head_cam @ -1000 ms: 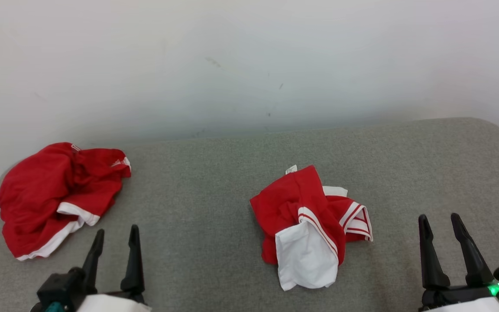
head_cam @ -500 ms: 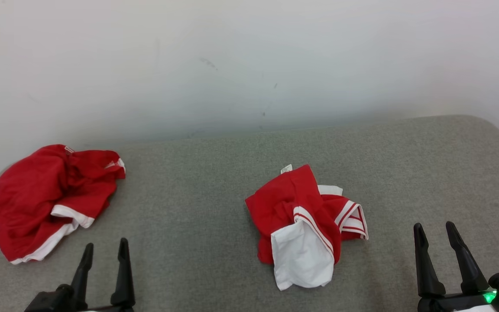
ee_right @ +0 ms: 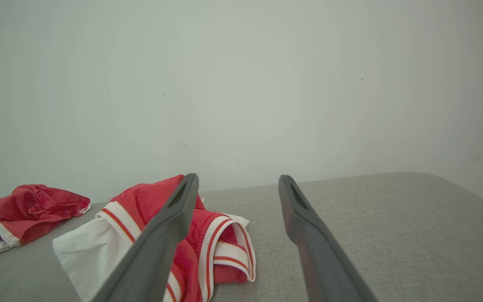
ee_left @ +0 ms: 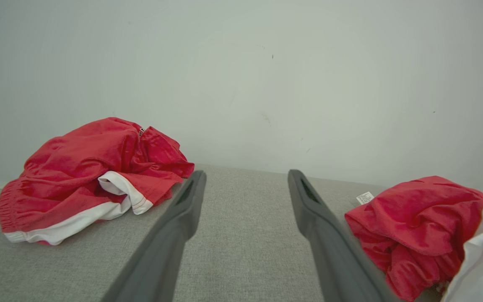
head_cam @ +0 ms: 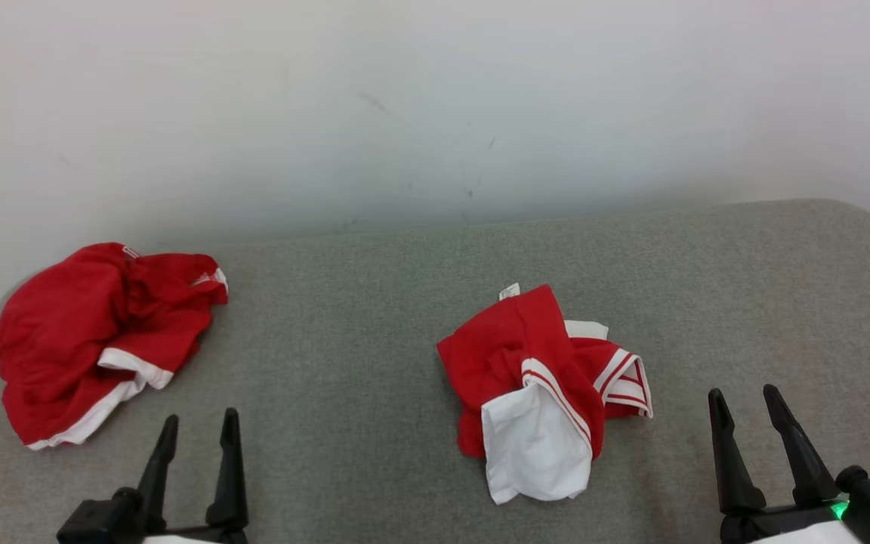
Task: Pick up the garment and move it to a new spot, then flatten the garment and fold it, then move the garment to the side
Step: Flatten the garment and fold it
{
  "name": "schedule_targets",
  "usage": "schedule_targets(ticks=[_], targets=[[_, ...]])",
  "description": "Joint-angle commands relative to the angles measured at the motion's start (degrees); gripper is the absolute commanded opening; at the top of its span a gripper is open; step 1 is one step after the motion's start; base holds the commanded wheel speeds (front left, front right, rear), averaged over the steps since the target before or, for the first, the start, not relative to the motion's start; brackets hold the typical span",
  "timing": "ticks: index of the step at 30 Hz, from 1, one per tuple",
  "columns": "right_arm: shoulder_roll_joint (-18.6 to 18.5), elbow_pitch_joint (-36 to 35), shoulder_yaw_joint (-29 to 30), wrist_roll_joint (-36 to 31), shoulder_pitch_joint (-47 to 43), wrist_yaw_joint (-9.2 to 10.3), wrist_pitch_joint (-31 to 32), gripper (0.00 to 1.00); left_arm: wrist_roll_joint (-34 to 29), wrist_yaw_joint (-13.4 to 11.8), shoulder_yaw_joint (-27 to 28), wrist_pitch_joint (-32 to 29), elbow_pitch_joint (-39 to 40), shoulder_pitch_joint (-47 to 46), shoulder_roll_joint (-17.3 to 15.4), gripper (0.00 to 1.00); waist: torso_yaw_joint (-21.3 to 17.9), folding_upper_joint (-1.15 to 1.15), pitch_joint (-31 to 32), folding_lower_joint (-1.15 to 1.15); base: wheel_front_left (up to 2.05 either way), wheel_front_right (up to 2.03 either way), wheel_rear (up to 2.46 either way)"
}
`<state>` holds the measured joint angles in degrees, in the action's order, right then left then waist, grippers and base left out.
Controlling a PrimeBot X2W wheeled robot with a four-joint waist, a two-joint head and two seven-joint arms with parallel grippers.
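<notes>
lying crumpled near the middle of the grey padded surface (head_cam: 374, 317), the red and white garment (head_cam: 526, 370) sits between the two grippers, touching neither. the left gripper (head_cam: 200, 417) hovers at the lower left, jaws apart and empty; the right gripper (head_cam: 743, 391) is likewise wide open, off to the garment's right (a small white tag (head_cam: 509, 291) pokes out at its far edge). a second red garment (head_cam: 87, 332) lies bunched at the surface's left end, by the white wall (head_cam: 435, 113).
</notes>
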<state>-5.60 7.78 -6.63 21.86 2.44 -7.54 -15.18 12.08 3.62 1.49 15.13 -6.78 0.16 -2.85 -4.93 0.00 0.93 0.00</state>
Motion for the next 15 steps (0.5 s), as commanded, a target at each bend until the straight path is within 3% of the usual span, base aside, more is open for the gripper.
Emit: schedule_targets(ticks=[1, 8, 15], targets=[[-0.5, 0.8, -0.4, 1.1, 1.0, 0.10, 0.1, 1.00, -0.3, 0.3, 0.1, 0.0, -0.1, -0.6, -0.2, 1.00, 0.3, 0.00, -0.2, 0.00, 0.00, 0.00, 0.00], [-5.1, 10.4, -5.2, 4.7, 9.5, 0.10, 2.1, 1.00, 0.2, 0.8, -1.3, 0.0, -0.9, -1.9, -0.1, 1.00, 2.7, 0.00, -1.8, 0.00, 0.00, 0.00, 0.00], [-8.7, 20.3, -9.3, 9.3, 18.3, 0.10, 8.4, 1.00, 1.0, 0.1, -3.0, 0.0, -1.3, -3.2, -0.1, 1.00, 6.0, 0.00, -3.8, 0.00, 0.00, 0.00, 0.00]])
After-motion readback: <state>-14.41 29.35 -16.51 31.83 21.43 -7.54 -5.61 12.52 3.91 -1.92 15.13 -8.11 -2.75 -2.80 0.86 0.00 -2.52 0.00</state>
